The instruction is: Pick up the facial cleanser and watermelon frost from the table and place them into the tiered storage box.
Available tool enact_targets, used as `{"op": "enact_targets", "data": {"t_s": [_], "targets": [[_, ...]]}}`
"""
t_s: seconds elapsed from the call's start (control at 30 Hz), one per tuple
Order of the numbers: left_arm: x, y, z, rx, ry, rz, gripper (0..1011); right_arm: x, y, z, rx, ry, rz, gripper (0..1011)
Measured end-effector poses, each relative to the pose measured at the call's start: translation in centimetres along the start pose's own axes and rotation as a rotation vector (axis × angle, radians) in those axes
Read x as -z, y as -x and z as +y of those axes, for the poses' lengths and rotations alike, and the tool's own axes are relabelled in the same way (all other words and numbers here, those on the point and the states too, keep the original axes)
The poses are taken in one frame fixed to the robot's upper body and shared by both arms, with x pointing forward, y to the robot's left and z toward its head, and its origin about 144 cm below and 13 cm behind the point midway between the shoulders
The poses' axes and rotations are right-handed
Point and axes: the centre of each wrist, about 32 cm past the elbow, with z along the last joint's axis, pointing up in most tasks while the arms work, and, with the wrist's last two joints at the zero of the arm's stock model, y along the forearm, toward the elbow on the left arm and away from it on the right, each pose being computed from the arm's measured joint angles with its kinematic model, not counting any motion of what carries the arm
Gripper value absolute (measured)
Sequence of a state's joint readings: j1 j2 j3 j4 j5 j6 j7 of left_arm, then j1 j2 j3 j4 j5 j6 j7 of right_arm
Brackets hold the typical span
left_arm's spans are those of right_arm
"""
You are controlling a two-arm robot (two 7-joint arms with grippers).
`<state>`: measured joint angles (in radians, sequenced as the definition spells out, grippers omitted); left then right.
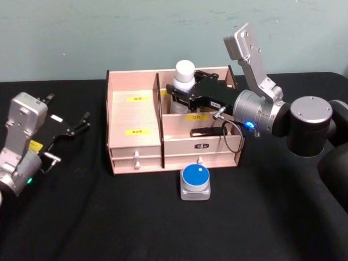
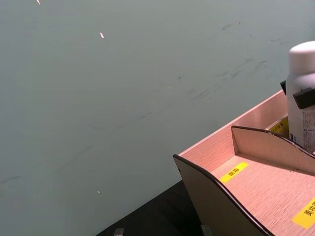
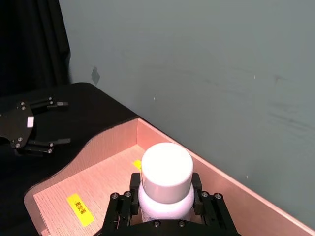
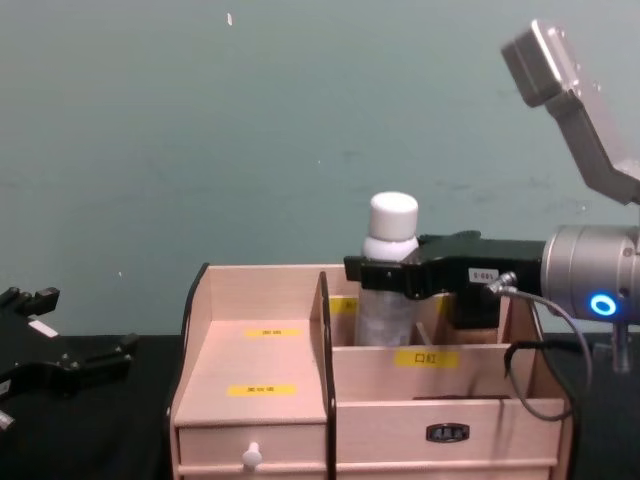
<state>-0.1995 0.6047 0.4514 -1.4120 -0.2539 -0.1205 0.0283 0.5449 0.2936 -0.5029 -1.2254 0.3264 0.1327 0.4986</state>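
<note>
The facial cleanser [image 1: 184,73] is a white bottle with a white cap, held upright with my right gripper [image 1: 181,95] shut on its neck. Its lower part stands inside the back right compartment of the tiered storage box [image 1: 134,117]; its base is hidden. The chest view shows the cleanser [image 4: 390,235] and the right gripper [image 4: 386,272] above the box [image 4: 260,300]. The watermelon frost [image 1: 195,181], a small grey pot with a round blue lid, sits on the table just in front of the box's drawers. My left gripper [image 1: 76,126] rests open at the far left, holding nothing.
Black cloth covers the table [image 1: 109,217], and a grey-green wall stands close behind the box. The right arm's cable [image 1: 231,142] hangs over the box's front right compartment. The stepped left compartments with yellow labels [image 1: 138,131] hold nothing.
</note>
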Motion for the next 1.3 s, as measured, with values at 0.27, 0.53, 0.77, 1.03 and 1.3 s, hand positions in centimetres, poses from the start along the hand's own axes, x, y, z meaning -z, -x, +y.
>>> {"op": "enact_targets", "data": {"t_s": [0.27, 0.53, 0.77, 1.03, 1.3], "targets": [[0.0, 0.0, 0.0, 0.0, 0.0, 0.0, 1010, 0.56, -0.21, 0.41, -0.007, 0.042, 0.016, 594], [0.0, 0.0, 0.0, 0.0, 0.0, 0.0, 1010, 0.58, -0.23, 0.44, -0.007, 0.048, 0.015, 594], [0.0, 0.0, 0.0, 0.0, 0.0, 0.0, 1010, 0.55, -0.21, 0.41, -0.007, 0.044, 0.015, 712], [0.0, 0.0, 0.0, 0.0, 0.0, 0.0, 1010, 0.55, -0.2, 0.38, -0.007, 0.042, 0.015, 921], [0.0, 0.0, 0.0, 0.0, 0.0, 0.0, 1010, -0.13, 0.02, -0.4, -0.012, 0.039, -0.003, 1000]]}}
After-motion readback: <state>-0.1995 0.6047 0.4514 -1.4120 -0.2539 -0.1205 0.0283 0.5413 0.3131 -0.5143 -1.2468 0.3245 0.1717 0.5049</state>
